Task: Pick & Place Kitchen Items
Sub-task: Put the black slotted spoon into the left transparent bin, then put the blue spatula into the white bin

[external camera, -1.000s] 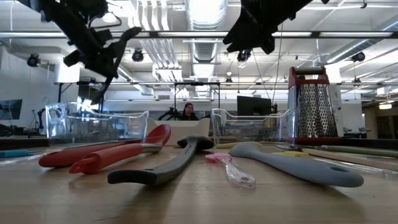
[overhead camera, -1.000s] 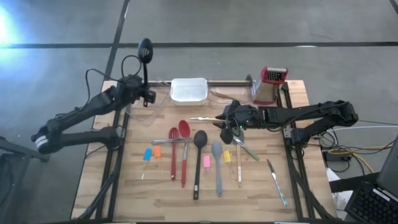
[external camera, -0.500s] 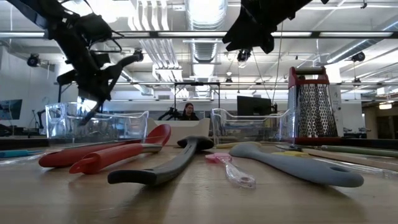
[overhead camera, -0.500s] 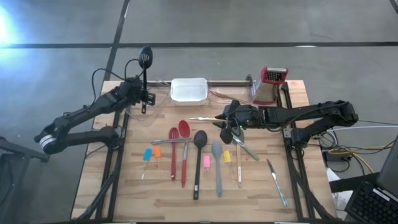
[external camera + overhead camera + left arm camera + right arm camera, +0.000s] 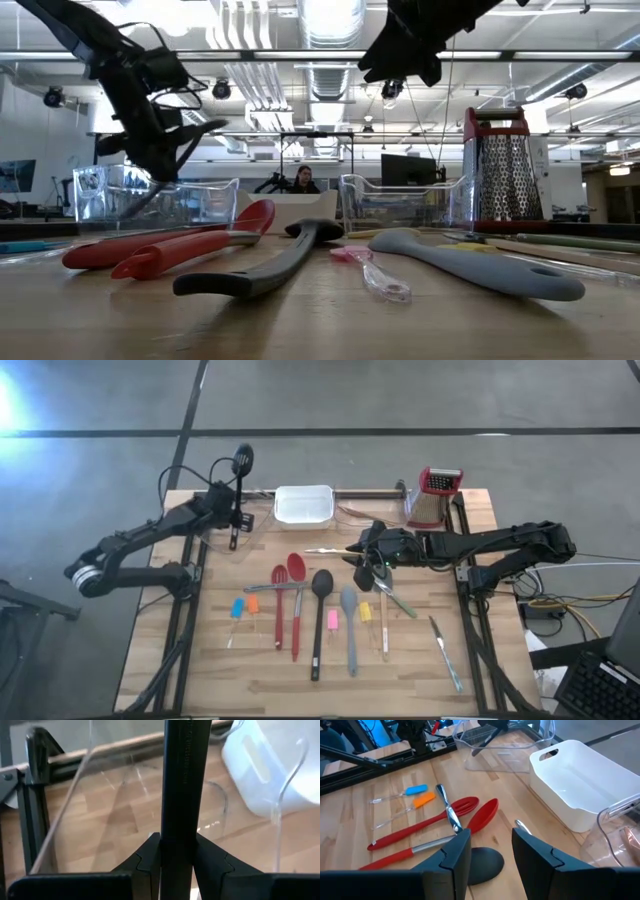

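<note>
Change: your left hand [image 5: 236, 520] has carried the black slotted long-handled spoon [image 5: 241, 465] further toward the clear plastic bin [image 5: 232, 536] at the worktop's [image 5: 200, 660] back left; the spoon now hangs nearly upright, head up, handle tip just over the bin.
Meaning: you look to be at the placing step; lowering and letting go is probably next.
Left hand: clenched on the spoon's black handle [image 5: 181, 795], which runs straight up between the two dark fingers [image 5: 150, 857] in the wrist view.
Left arm pose: stretched from the worktop's left edge toward the back, raised above the bin.
Right hand [image 5: 362, 550]: held above mid-worktop, near the white rectangular tray [image 5: 303, 505], fingers [image 5: 457, 852] parted and grasping nothing.
Change on right: none to speak of; it waits.
Remaining items: red spoon [image 5: 296, 585], red slotted spatula [image 5: 279, 600], black spoon [image 5: 320, 605], grey spoon [image 5: 349, 625], small clear-handled utensils with coloured heads and pale-handled knives lie in a row at mid-worktop.
</note>
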You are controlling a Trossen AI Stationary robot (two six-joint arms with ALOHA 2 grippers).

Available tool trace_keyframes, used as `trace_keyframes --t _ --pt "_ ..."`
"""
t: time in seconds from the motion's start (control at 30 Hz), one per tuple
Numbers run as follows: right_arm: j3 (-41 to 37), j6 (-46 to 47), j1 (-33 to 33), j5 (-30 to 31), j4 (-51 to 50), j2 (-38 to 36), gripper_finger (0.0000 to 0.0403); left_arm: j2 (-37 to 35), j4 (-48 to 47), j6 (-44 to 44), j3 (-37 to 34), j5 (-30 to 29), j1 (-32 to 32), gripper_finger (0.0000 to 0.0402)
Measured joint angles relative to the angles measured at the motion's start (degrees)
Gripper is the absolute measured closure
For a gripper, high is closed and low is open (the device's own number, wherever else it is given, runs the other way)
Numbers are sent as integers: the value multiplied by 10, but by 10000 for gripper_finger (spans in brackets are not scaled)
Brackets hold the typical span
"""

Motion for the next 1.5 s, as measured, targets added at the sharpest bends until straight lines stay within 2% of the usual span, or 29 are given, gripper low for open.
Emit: trace_keyframes --t 0.4,0.8,1.33,1.4,1.5 --pt "-16 10 0 0 0 0 262 54 -5 -7 0 19 13 314" --pt "-34 30 0 0 0 0 261 102 -2 -4 1 66 68 314" --pt "-34 29 0 0 1 0 266 138 14 6 5 78 86 314" --pt "-34 29 0 0 1 0 264 138 15 6 5 79 86 294" --pt "-34 29 0 0 1 0 264 138 16 7 5 79 86 226"
